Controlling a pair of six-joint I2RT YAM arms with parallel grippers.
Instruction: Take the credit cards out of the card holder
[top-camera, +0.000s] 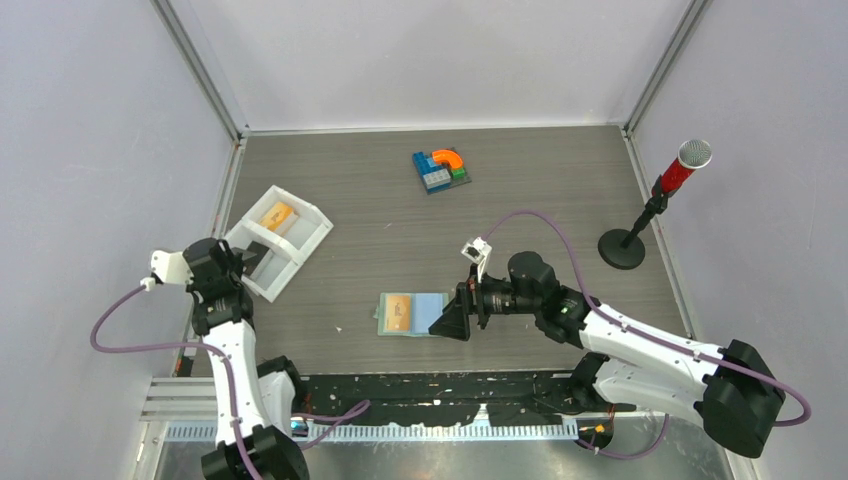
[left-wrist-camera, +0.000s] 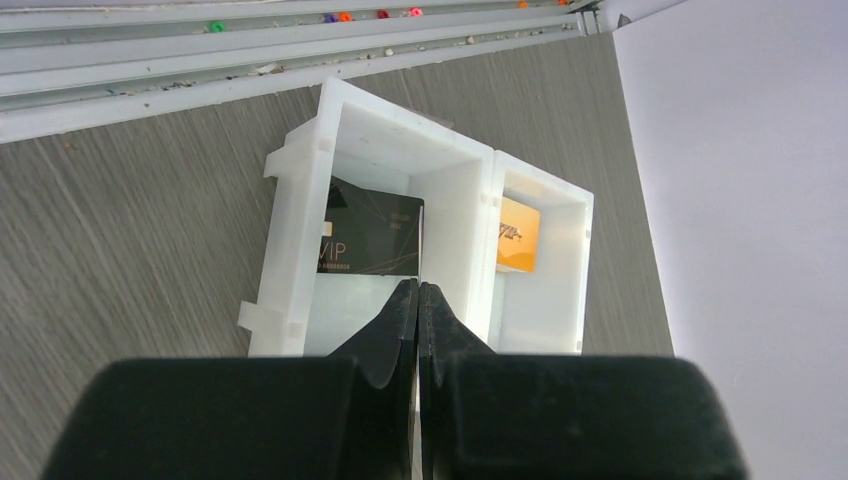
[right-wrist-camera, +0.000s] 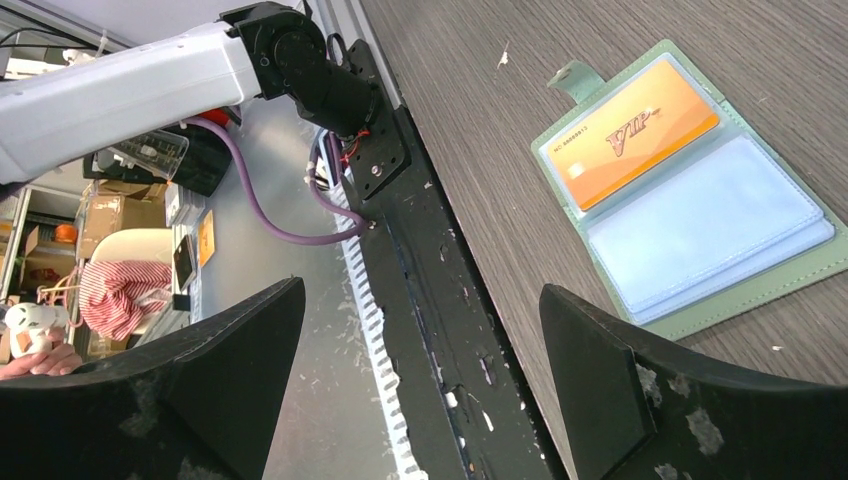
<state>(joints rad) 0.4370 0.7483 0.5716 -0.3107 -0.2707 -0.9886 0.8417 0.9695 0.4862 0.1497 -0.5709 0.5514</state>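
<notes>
Grey walls on three sides, dark wood-grain worktop (top-camera: 400, 210) between them.

Right arm reaches in from 5 o'clock, lying low. Right gripper (right-wrist-camera: 418, 300) has its fingers spread wide and holds nothing. It sits just beside the 3 o'clock edge of the card holder (top-camera: 412, 313). My read: it is staged there for the next pull.

Left arm comes up from 7 o'clock to the white tray (top-camera: 305, 212) at 9 o'clock. Left gripper (left-wrist-camera: 418, 290) has its fingers pressed together, tips at the near corner of the dark card (left-wrist-camera: 370, 240). The card shows its face to the wrist camera, so it does not look clamped flat between the pads. Cannot tell whether the tips touch it. They hold another card, seen edge-on, to drop into the tray.

The tray is the drop point, one card per compartment so far. The dark card is in the near one and the loose orange card (left-wrist-camera: 518, 235) in the far one, so they don't stack.

The card holder is at 6 o'clock near the front edge. It lies open and flat with its tab toward 9 o'clock, so the sleeves face up and are reachable.

The sleeved orange card (right-wrist-camera: 630, 130) is in the 9 o'clock page. The 3 o'clock page shows only pale blue sleeve; cannot tell if anything is under it.

Status guess: at least three cards out, at least one to go. Risk: the holder is light and unpinned, so it may slide when that card is dragged out.

Toy blocks (top-camera: 441, 169) at 12 o'clock and the microphone stand (top-camera: 622, 248) at 3 o'clock are well apart from the work.
</notes>
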